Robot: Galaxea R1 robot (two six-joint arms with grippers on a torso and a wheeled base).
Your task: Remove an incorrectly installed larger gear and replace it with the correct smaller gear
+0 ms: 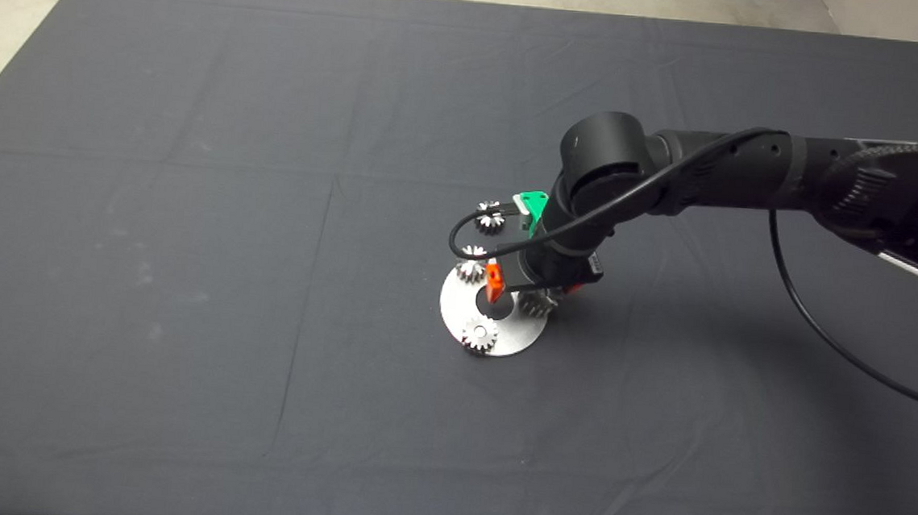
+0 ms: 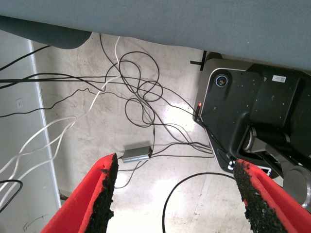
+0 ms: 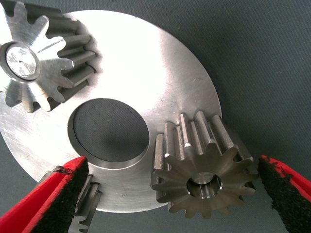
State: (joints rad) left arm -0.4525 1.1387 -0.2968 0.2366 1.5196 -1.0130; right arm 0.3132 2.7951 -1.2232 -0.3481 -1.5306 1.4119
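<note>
A round steel plate [image 1: 456, 306] [image 3: 160, 63] with a centre hole lies mid-mat. The larger gear [image 1: 538, 303] [image 3: 204, 170], flared, with a small centre hole, sits at the plate's right edge and overhangs it. My right gripper [image 1: 536, 293] [image 3: 171, 165] hangs open just above the plate, one finger on each side of this gear, neither touching it. Two small gears [image 1: 479, 336] [image 1: 472, 268] sit on the plate's near and far-left edges. The smaller gear [image 1: 491, 218] lies loose on the mat beyond the plate. My left gripper [image 2: 175, 170] is open and parked out of the head view.
The right arm [image 1: 715, 174] reaches in from the right, trailing a black cable [image 1: 833, 340] over the mat. The left wrist view shows the floor with loose cables [image 2: 141, 97] and the robot's dark base [image 2: 252, 111].
</note>
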